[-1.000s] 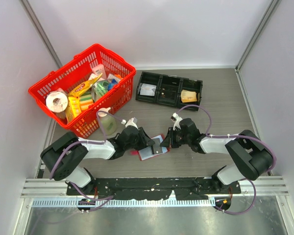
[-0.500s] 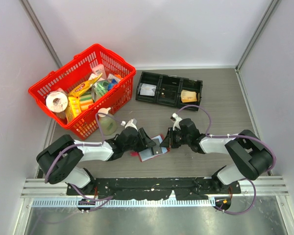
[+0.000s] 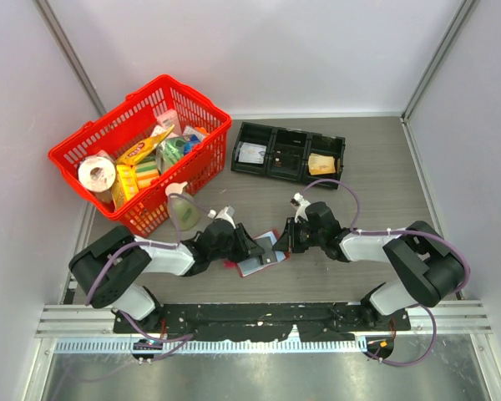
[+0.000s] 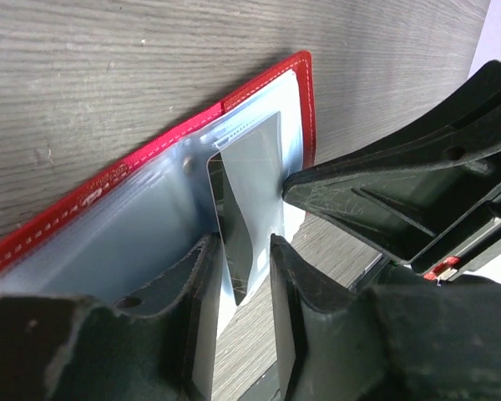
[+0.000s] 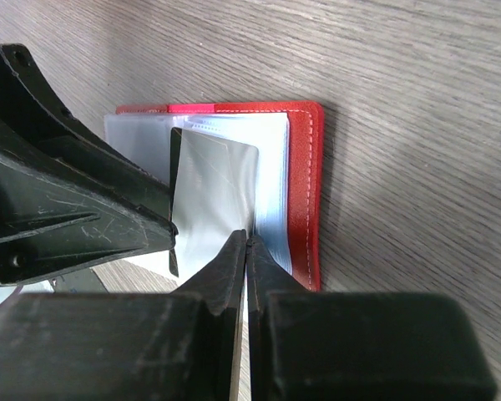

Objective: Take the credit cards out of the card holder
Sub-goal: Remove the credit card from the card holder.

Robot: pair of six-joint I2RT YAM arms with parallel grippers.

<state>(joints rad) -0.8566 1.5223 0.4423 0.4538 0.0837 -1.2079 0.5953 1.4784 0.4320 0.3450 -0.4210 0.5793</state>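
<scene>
The dark red card holder lies open on the table between my two grippers, its clear sleeves facing up. One greyish credit card sticks partway out of a sleeve and stands on edge. My left gripper is open, its fingers on either side of the card's free corner, with a gap on each side. My right gripper is shut on the edge of a clear sleeve, next to the holder's red cover. The same card shows in the right wrist view too.
A red basket full of groceries stands at the back left, with a spray bottle in front of it. A black three-compartment tray sits behind the grippers. Grey walls close in both sides.
My left jaws widened, then narrowed again around the card. The left arm shifted slightly. The right gripper kept its pinch on the sleeve.
</scene>
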